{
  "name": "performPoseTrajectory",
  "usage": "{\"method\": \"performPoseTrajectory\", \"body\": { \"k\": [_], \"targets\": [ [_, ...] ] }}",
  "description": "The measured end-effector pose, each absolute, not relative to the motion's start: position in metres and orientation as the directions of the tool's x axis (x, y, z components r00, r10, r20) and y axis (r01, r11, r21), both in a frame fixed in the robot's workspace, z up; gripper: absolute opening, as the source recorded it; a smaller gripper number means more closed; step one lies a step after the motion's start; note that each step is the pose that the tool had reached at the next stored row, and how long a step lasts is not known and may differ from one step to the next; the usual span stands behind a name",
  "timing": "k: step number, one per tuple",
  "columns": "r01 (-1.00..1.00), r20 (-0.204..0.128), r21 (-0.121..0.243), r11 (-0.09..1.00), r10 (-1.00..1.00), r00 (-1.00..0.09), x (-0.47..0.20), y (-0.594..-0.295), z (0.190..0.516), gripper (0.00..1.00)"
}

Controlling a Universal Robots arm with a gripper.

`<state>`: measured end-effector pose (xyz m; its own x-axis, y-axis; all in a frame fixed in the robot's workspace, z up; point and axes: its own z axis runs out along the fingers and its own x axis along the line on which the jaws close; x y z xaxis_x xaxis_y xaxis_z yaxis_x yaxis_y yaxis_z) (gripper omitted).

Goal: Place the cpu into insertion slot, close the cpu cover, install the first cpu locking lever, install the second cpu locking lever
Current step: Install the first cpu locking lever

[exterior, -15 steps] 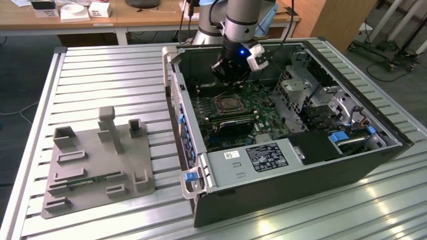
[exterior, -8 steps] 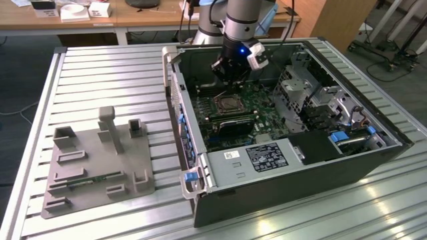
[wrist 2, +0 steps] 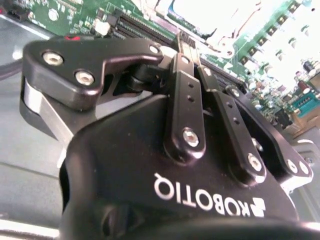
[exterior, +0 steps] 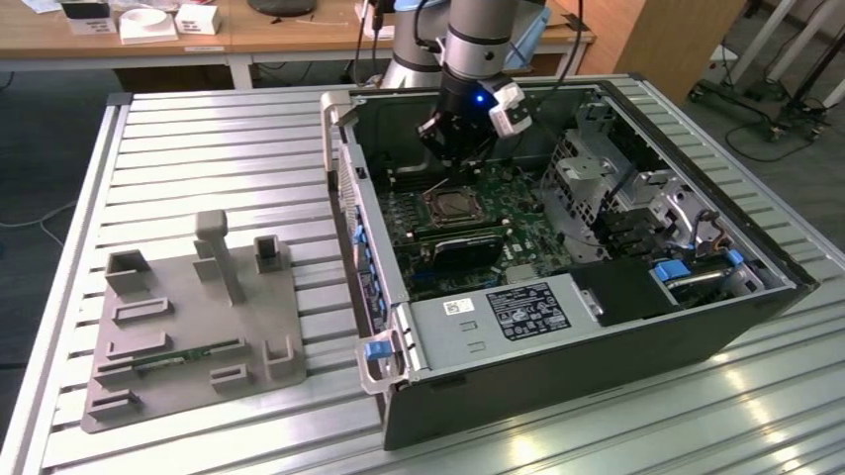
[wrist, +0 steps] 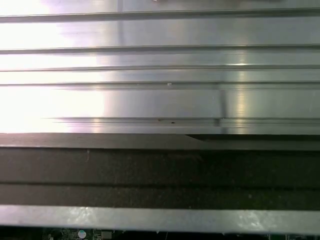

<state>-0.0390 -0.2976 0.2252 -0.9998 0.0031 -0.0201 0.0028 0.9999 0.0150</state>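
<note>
The claw [exterior: 456, 148] hangs inside the computer case [exterior: 595, 366], just above the cpu cover [exterior: 456, 205] on the motherboard [exterior: 523, 194]. The second wrist view shows its fingers [wrist 2: 186, 85] clenched together; the first wrist view shows the ribbed surface [wrist: 160, 65].

The slatted metal table [exterior: 198, 129] bears a computer case [exterior: 555, 396] and grey fixture [exterior: 198, 327].

Robotics lab, slatted aluminium workbench [exterior: 212, 129], opened computer case [exterior: 595, 366], wooden desk [exterior: 264, 35] behind
</note>
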Motion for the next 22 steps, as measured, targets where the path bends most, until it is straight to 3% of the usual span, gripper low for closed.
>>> {"method": "performPoseTrajectory", "body": {
  "k": [22],
  "targets": [
    [-0.002,-0.020,0.018,1.000,-0.002,-1.000,-0.0335,-0.2976,0.2173,0.10]
  ]
}}
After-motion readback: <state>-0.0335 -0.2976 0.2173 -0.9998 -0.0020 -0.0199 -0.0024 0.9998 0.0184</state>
